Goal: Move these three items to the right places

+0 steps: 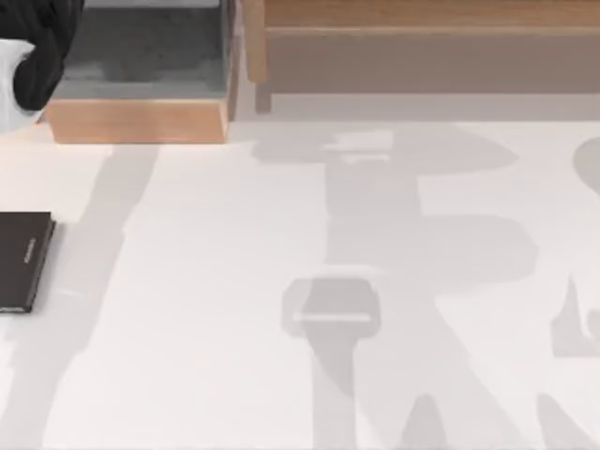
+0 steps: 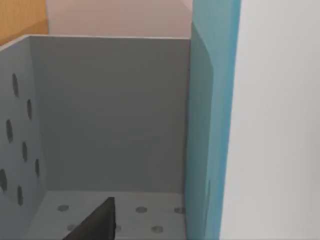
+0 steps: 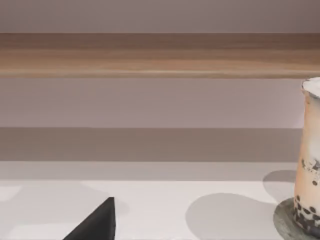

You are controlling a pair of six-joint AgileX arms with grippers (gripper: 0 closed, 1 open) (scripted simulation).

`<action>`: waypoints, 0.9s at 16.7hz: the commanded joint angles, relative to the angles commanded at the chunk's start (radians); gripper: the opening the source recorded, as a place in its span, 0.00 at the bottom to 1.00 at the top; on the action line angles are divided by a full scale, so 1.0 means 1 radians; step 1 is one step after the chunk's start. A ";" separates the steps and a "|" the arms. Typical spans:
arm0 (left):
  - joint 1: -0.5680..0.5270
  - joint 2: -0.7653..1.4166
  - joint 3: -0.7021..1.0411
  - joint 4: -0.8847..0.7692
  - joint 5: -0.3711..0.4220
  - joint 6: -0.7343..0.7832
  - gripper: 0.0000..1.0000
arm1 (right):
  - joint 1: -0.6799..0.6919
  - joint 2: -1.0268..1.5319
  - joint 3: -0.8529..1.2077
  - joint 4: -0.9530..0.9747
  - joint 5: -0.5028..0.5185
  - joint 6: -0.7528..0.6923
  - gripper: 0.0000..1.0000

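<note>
Left gripper's grip state: couldn't tell. Teal book hung upright over grey bin; risk was clipping the wall and tipping.

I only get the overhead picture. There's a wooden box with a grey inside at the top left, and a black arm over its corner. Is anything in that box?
Observer: The left wrist view shows a teal book standing upright in front of the grey bin's back wall. I cannot tell whether it rests on the floor.
Operator: What is the box like inside?
Observer: Its side wall and floor are dotted with dark round holes.
Operator: Anything else around that I'm missing?
Observer: The right wrist view shows an orange drink cup with dark pearls at its bottom. It stands on a round grey coaster in front of a wooden shelf.
</note>
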 joint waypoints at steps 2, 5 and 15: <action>0.000 0.000 0.000 0.000 0.000 0.000 1.00 | 0.000 0.000 0.000 0.000 0.000 0.000 1.00; 0.005 0.008 0.011 -0.005 0.003 0.000 1.00 | 0.000 0.000 0.000 0.000 0.000 0.000 1.00; 0.010 0.104 0.147 -0.043 0.012 -0.001 1.00 | 0.000 0.000 0.000 0.000 0.000 0.000 1.00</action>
